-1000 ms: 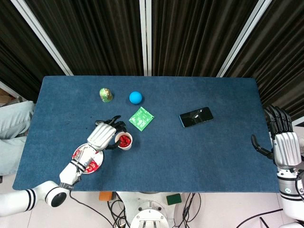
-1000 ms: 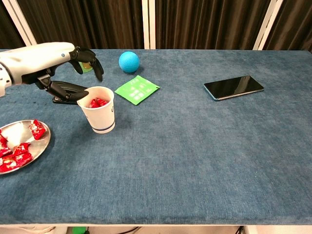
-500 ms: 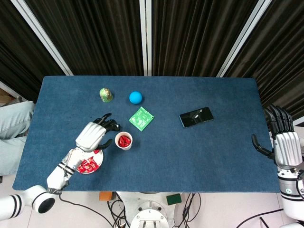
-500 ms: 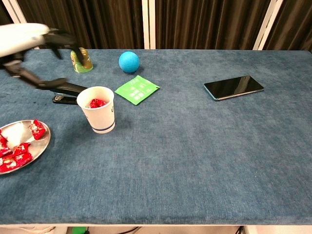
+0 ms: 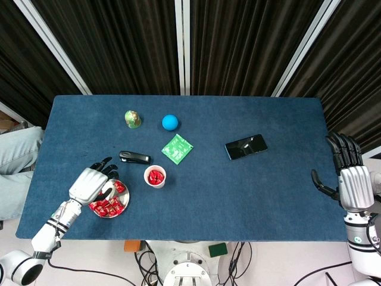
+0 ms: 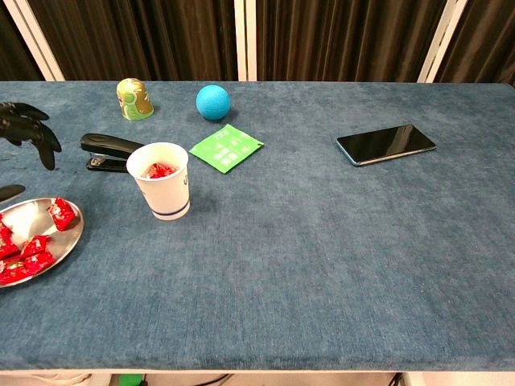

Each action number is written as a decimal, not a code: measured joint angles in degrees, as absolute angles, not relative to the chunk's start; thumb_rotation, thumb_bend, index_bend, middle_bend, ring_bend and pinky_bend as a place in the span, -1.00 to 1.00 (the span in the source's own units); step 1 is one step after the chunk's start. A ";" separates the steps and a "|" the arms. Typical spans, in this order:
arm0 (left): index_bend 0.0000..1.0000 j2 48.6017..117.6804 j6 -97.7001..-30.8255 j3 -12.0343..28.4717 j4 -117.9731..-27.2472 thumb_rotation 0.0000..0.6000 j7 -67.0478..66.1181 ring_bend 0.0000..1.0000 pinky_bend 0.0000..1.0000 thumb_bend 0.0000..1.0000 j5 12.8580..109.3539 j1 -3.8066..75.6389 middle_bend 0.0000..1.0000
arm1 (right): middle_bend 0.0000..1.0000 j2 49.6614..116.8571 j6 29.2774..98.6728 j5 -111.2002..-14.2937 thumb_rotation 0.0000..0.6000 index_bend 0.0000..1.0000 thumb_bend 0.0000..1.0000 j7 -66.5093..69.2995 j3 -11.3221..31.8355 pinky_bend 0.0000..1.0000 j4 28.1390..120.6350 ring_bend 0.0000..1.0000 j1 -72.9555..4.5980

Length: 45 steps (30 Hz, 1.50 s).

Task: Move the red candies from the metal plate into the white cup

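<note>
Fingers [image 6: 32, 133] of the left hand [image 5: 90, 183] are spread and hold nothing, hovering over the left edge of the metal plate [image 5: 122, 195]. A second ago this hand stood at the white cup [image 6: 162, 180], its fingers around the rim; since then it has drawn back across to the plate. That reads as one delivery finished and the hand returning for another pick. Several red candies [image 6: 32, 244] lie just under and to the right of the fingers on the plate, and a few more show inside the cup, which stands upright a little beyond the fingertips on the right. A black stapler [image 5: 134, 157] lies ahead of the fingers, apart from them. Much of the task remains. Over at the table's right edge, the right hand [image 5: 352, 179] idles with fingers loose and empty.
</note>
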<state>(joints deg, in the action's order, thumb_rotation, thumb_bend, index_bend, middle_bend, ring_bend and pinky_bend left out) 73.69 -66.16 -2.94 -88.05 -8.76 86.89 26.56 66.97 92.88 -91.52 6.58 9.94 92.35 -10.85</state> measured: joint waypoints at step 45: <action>-0.23 80.36 -59.80 -4.15 -76.02 1.00 -6.09 -0.86 -0.46 -0.30 87.68 27.46 -0.54 | -1.00 67.33 92.24 -91.59 1.00 -1.00 -0.24 4.17 9.64 -1.00 93.20 -1.00 -11.05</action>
